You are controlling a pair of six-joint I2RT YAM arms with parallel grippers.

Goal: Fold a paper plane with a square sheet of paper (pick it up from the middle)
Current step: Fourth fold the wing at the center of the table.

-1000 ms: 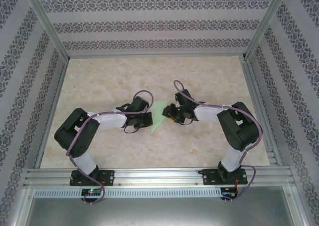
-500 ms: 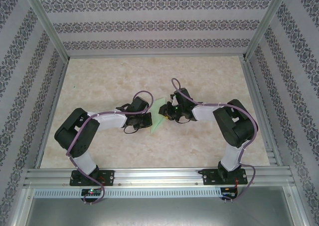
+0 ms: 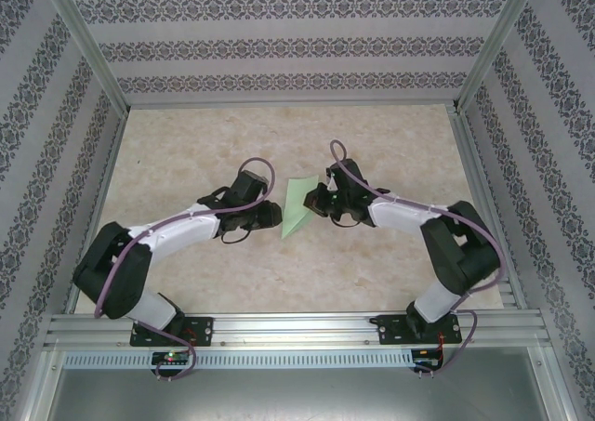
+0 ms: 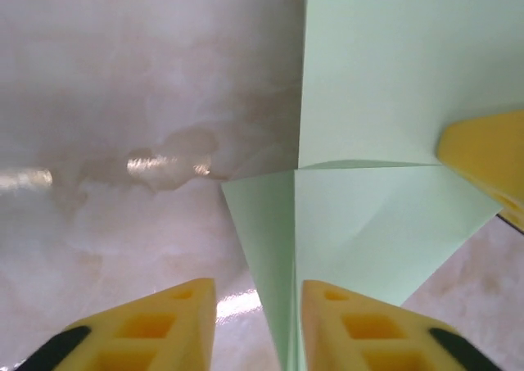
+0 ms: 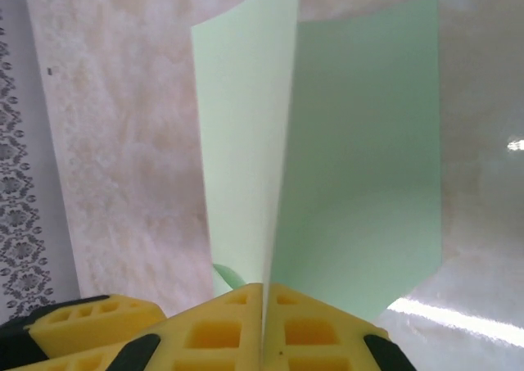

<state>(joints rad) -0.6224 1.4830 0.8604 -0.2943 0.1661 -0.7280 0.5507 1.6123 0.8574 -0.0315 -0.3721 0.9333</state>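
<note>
The right tool is closed tight on the pale green sheet of paper, pinching a raised folded edge between its yellow fingers. The sheet sits near the middle of the surface, between the two tools. The left tool stands partly open and grips nothing. A creased flap of the sheet runs into its gap, just beside one finger.

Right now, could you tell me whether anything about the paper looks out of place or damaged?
Nothing looks torn. The folded green paper sheet is not lying flat: the right pincer is shut on one edge, with one flap lifted. The left pincer is open around a fold, not gripping.
</note>
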